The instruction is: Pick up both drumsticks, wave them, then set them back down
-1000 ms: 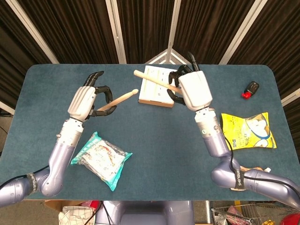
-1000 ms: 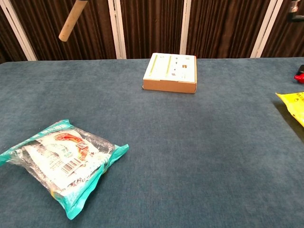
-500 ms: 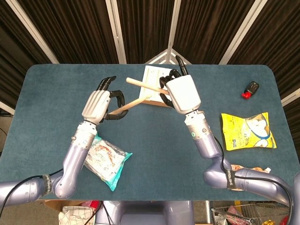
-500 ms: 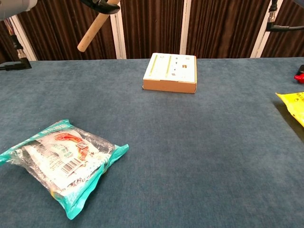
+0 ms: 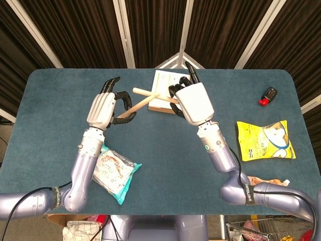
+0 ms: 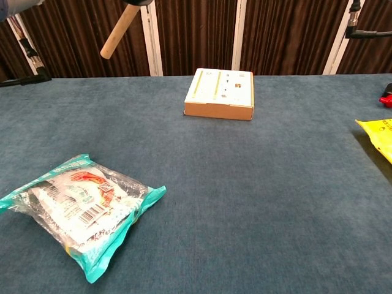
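My left hand (image 5: pixel 104 107) grips one wooden drumstick (image 5: pixel 142 103) above the table; the stick slants up to the right toward the box. In the chest view only that stick's butt end (image 6: pixel 117 32) shows, at the top left. My right hand (image 5: pixel 193 101) grips the second drumstick (image 5: pixel 142 93), which points left with its end near my left hand's fingers. The two sticks cross in the air in front of the box. Both hands are raised well off the blue tabletop (image 5: pixel 165 150).
A flat cardboard box (image 5: pixel 161 82) (image 6: pixel 219 93) lies at the far middle. A teal snack bag (image 5: pixel 111 170) (image 6: pixel 78 208) lies near left, a yellow bag (image 5: pixel 265 140) (image 6: pixel 381 136) at the right, and a small red and black object (image 5: pixel 268 95) at the far right.
Both hands have swung inward toward the table's middle with their sticks. The sticks, apart a second ago, now cross in front of the box.
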Tool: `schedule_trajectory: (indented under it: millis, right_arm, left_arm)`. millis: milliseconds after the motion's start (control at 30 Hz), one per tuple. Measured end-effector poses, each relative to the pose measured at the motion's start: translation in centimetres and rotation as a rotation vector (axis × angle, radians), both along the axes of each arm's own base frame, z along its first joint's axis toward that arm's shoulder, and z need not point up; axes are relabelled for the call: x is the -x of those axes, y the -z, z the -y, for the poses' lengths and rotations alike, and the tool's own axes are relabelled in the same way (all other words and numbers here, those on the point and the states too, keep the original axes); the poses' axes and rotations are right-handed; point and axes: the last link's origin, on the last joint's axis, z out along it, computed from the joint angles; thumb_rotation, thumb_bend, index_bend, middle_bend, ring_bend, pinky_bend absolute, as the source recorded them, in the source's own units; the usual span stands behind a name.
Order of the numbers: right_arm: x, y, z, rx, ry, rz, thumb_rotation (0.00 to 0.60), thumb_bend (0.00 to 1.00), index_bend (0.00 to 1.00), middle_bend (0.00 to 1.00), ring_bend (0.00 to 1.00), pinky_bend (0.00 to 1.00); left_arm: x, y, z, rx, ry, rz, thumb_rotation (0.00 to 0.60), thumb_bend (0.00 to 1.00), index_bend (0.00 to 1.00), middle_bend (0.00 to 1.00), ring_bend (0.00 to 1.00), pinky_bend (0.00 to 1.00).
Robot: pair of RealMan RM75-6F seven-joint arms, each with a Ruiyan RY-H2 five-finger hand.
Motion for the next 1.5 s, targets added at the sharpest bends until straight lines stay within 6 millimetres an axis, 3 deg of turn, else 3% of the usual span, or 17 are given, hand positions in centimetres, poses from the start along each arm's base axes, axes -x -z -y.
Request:
schedule_trajectory:
  millis: [1100,1300,1500]
  right_arm:
    - [-0.8,0.8,-1.0,-0.022,-0.018,-0.037,0.6,0.4,0.87,0.66,0.39,0.0]
    - [0.6,0.4,-0.4,-0.013,0.024,-0.037,0.6,0.4,0.87,0.66,0.39,0.0]
    - [3.4,-0.3,0.3,0.002,0.088,-0.041,0.6,0.4,0.87,0.67,0.39,0.0]
  left_arm:
    - [-1.6,1.1,0.6,0.027,0.004,-0.056,0.6,0.39,0.66,0.63,0.07,0.0]
    - [-0.2,0.5,1.0,0.016,0.01,-0.123,0.6,0.39,0.66,0.63,0.07,0.0]
    - [3.4,-1.2,1.4,-0.025,-0.003,-0.264,0.6,0.39,0.66,0.63,0.07,0.0]
